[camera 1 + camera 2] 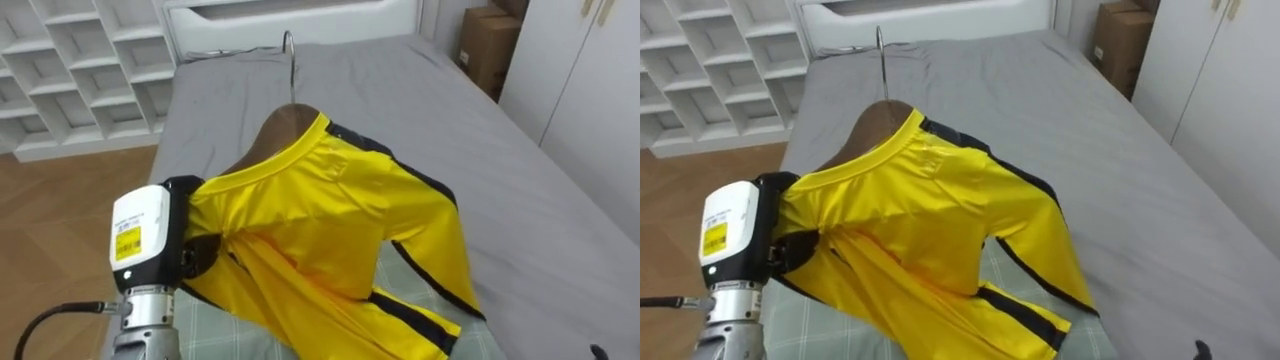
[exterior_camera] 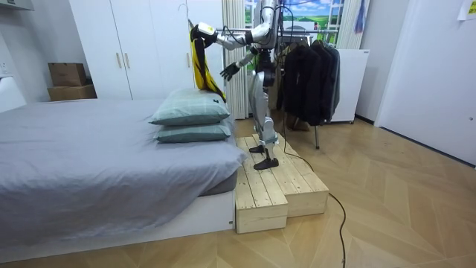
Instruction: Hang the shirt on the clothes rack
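The left hand clenches the shoulder of the yellow black-trimmed long-sleeved shirt on its brown wooden hanger. Under it lies a green checked pillow. Beyond stretches the grey bed, with white cubby shelves leftward. The right hand hangs splayed.

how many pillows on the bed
2: the top pillow lies stacked on the lower pillow, at the end of the bed nearest the robot. More could be hidden behind them.

We are looking at a grey bed, white wardrobes, white cubby shelves and a wooden floor.
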Controlling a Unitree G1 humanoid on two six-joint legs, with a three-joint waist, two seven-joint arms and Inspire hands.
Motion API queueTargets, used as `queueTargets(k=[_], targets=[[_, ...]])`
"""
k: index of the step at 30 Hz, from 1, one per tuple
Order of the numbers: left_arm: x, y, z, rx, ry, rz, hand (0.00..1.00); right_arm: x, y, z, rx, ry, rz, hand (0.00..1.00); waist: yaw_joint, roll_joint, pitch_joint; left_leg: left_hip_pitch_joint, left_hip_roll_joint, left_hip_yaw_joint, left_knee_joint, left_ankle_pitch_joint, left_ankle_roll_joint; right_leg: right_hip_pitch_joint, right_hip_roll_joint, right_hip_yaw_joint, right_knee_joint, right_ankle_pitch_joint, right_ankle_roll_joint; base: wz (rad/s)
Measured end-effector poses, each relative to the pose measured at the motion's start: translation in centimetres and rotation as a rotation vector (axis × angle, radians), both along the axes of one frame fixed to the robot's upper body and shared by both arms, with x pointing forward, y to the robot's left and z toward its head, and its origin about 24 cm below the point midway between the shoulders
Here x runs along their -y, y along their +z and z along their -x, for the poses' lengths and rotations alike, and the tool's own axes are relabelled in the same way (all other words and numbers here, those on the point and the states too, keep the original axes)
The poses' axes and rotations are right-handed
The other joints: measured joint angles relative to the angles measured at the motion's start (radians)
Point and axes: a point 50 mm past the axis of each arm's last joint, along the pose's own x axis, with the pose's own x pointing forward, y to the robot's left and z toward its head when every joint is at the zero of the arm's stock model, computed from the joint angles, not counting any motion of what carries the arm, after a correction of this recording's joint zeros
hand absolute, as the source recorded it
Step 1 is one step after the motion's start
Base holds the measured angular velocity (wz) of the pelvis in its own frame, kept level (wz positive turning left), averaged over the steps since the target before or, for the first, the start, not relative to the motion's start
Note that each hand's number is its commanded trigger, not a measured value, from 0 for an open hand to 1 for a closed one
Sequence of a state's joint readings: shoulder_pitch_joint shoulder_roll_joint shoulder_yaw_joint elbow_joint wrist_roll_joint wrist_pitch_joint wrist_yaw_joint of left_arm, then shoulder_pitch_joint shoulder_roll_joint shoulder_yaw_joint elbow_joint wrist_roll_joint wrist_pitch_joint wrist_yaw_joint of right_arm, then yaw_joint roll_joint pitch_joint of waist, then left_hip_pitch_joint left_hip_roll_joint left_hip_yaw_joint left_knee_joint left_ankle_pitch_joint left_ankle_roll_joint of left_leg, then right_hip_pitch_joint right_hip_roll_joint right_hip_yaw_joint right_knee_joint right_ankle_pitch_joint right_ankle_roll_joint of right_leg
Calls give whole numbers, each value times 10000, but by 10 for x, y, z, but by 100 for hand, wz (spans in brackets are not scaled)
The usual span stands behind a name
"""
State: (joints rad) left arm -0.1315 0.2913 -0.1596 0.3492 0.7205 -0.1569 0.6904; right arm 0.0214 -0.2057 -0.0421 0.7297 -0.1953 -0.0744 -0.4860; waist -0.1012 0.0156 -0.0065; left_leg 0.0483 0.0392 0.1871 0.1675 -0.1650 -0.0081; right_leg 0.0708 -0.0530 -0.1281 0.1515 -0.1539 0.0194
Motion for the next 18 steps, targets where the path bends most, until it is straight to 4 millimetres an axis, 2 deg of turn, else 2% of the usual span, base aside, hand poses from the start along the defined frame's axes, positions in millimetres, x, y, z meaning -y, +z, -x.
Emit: queueTargets(k=[7, 12, 18], targets=[[-1, -11, 12, -517, 189, 147, 100, -17, 51, -29, 2467, 1481, 1460, 0, -3, -88, 41, 144, 3, 81, -54, -3, -2, 45, 8, 136, -3, 0, 0, -4], [2, -5, 10, -567, 99, 140, 100, -31, 77, -42, 3590, 2349, 2258, 0, 25, -109, 52, 163, 7, 180, -94, -4, -3, 16, 14, 212, 14, 1, 1, -3], [11, -2, 10, -474, -72, 531, 100, -44, 89, -47, 4066, 3035, 2405, 0, 238, -100, 52, 179, 25, 282, -92, -5, -3, -27, 23, 302, 43, 6, 0, -5]])
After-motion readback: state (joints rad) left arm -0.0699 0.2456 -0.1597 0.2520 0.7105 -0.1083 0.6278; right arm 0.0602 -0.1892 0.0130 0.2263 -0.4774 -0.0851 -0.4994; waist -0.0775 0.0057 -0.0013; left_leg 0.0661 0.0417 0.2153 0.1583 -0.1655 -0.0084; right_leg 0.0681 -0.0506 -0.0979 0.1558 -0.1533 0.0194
